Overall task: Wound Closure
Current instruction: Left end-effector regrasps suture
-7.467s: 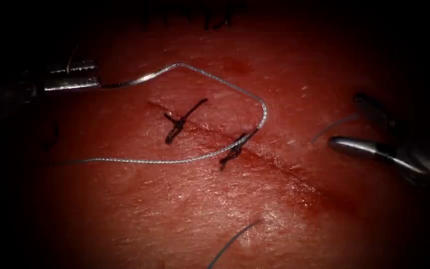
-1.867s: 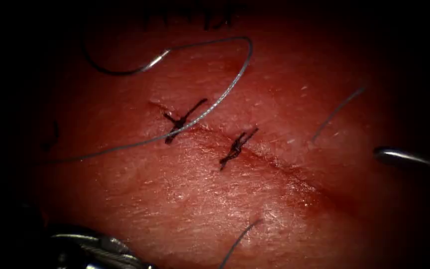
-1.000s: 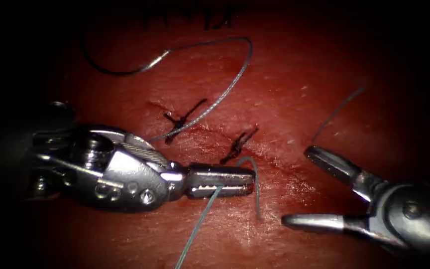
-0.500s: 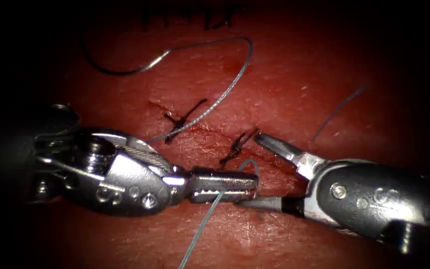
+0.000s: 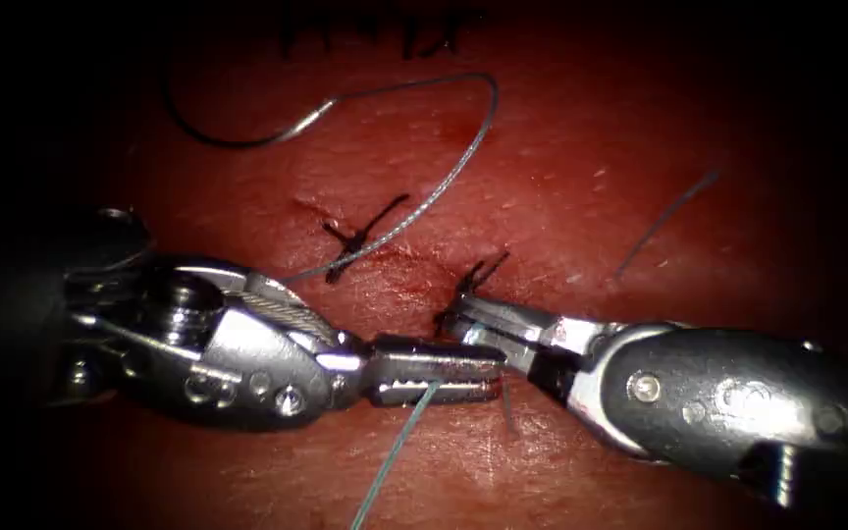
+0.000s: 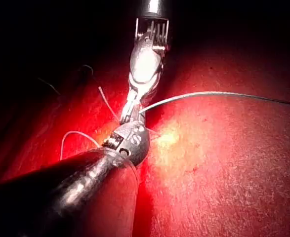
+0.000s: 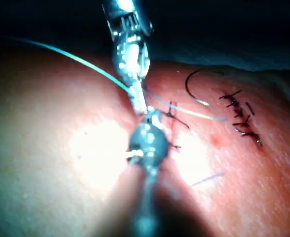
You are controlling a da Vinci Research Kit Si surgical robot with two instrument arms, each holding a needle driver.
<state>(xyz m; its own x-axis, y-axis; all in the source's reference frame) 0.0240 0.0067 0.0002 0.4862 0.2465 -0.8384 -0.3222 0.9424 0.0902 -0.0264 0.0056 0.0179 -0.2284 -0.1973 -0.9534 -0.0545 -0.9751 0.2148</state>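
Note:
The tissue [image 5: 561,147] has a slanting cut [image 5: 414,260] with two dark knotted stitches [image 5: 355,236] on it. My left tool [image 5: 498,368] lies level, left of the cut, shut on a thread. Teal thread [image 5: 390,456] trails from its jaws toward the near edge. The right tool [image 5: 458,319] is shut on the thread's loop just beyond the left tool's tip, beside the second stitch [image 5: 473,280]. A bit of the thread reaches down to the tissue. Both tools meet tip to tip in the wrist views, left tool [image 6: 127,111], right tool [image 7: 145,116].
A curved needle [image 5: 238,139] lies loose at the far left of the tissue. Its grey thread [image 5: 463,162] loops round and crosses the first stitch. A cut end of thread [image 5: 664,221] lies right of the cut. Dark older stitches [image 5: 385,34] line the far edge.
The right tool came in from the right with jaws open, slid up to the left tool's tip and shut on the thread. The left tool stayed in place.

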